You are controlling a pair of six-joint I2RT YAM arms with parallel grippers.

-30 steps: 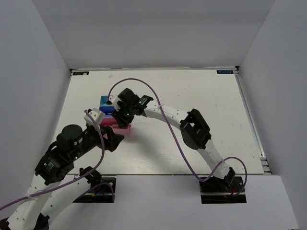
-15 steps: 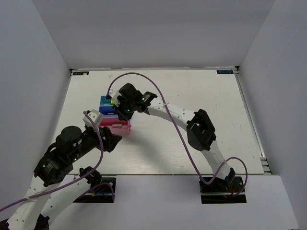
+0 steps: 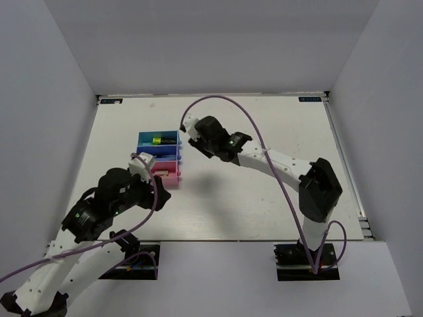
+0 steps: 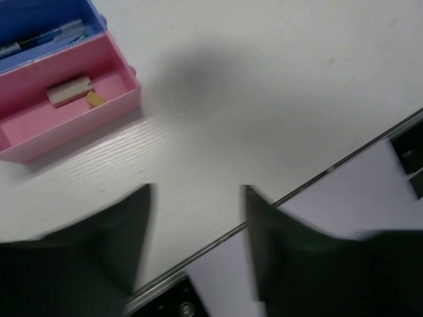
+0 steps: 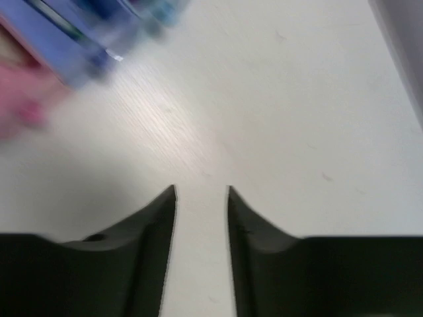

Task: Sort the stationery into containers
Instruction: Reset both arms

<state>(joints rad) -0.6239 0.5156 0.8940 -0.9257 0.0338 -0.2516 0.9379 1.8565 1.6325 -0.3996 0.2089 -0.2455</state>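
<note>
The table [image 3: 277, 139] is a white board with a faint wood grain, walled round by plain white panels. Three small open trays of smooth moulded plastic, box-shaped with thin walls, sit side by side, long walls touching, on its left half. The light-blue tray [image 3: 143, 135], the farthest, holds a stubby black highlighter [image 3: 159, 140] with a bright yellow-green end. The dark-blue tray [image 4: 99, 24] in the middle holds thin pens [image 4: 49, 38] lying along its length. The pink tray [image 4: 73, 135], the nearest, holds a flat cream piece [image 4: 68, 90] and a tiny orange scrap [image 4: 96, 99] just beside it. The left gripper [image 4: 197, 198], dark and blurred, hangs over bare table near the pink tray, its jaws partly apart with nothing between them. The right gripper [image 5: 201, 193], matt black with tapered tips, is just beside the far corner of the trays, its jaws drawn to a narrow gap with only table showing through; it grips nothing.
</note>
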